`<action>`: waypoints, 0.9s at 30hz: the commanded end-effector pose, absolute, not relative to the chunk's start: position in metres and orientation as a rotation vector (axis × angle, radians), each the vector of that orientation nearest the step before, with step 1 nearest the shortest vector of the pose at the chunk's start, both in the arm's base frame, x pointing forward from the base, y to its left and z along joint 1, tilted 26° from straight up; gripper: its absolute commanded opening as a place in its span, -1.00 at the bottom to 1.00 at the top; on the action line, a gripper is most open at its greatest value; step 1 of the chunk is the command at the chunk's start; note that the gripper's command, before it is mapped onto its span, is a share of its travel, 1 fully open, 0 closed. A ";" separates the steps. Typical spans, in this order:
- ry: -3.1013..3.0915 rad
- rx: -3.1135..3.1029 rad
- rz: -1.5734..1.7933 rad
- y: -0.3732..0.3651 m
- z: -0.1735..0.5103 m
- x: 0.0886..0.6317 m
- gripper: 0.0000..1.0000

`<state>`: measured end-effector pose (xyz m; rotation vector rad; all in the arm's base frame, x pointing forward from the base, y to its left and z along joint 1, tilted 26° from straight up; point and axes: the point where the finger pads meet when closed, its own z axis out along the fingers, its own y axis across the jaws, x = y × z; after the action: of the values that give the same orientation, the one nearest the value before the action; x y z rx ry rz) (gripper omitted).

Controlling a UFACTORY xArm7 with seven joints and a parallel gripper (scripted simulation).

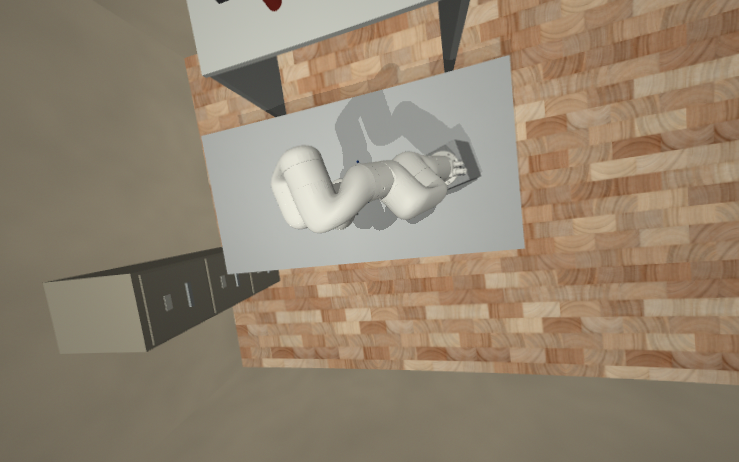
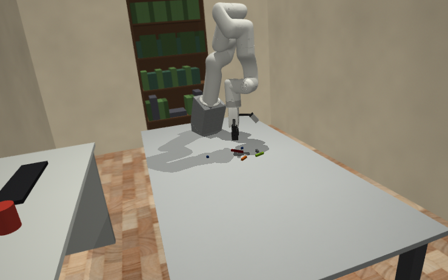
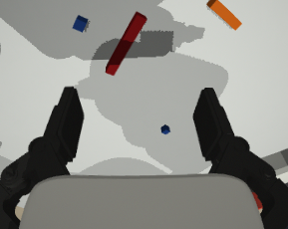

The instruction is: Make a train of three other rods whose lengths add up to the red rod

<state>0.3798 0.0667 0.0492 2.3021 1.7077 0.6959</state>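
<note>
My gripper (image 2: 234, 138) (image 3: 139, 101) is open and empty, above the table; the arm hides it in the top view. The red rod (image 2: 237, 151) (image 3: 126, 44) lies flat ahead of the fingers in the wrist view. One blue rod (image 2: 242, 148) (image 3: 164, 129) appears between the fingers in the wrist view, below them on the table. Another blue rod (image 1: 357, 161) (image 2: 207, 156) (image 3: 80, 23) lies apart, left of the red one. The orange rod (image 2: 244, 157) (image 3: 224, 15) lies beyond the red rod. The grey rod (image 2: 256, 150) and lime rod (image 2: 259, 154) lie close together at right in the exterior view.
The rods lie on the grey table (image 1: 475, 223) (image 2: 253, 215). The arm's base block (image 2: 206, 120) stands at the table's far end in the exterior view. A separate desk (image 2: 76, 166) holds a red mug (image 2: 3, 219) and a black keyboard (image 2: 20, 182).
</note>
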 end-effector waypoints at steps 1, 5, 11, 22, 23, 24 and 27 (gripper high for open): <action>1.560 2.489 0.694 0.080 0.049 0.374 1.00; 1.423 2.613 0.699 0.091 0.048 0.368 1.00; 1.278 2.730 0.699 0.103 0.047 0.362 1.00; 1.115 2.846 0.693 0.115 0.046 0.354 -0.51; 1.115 2.846 0.693 0.115 0.046 0.354 -0.51; 1.115 2.846 0.693 0.115 0.046 0.354 -0.51; 1.115 2.846 0.693 0.115 0.046 0.354 -0.51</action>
<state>0.3540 0.1145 0.0453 2.8239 1.1013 0.7077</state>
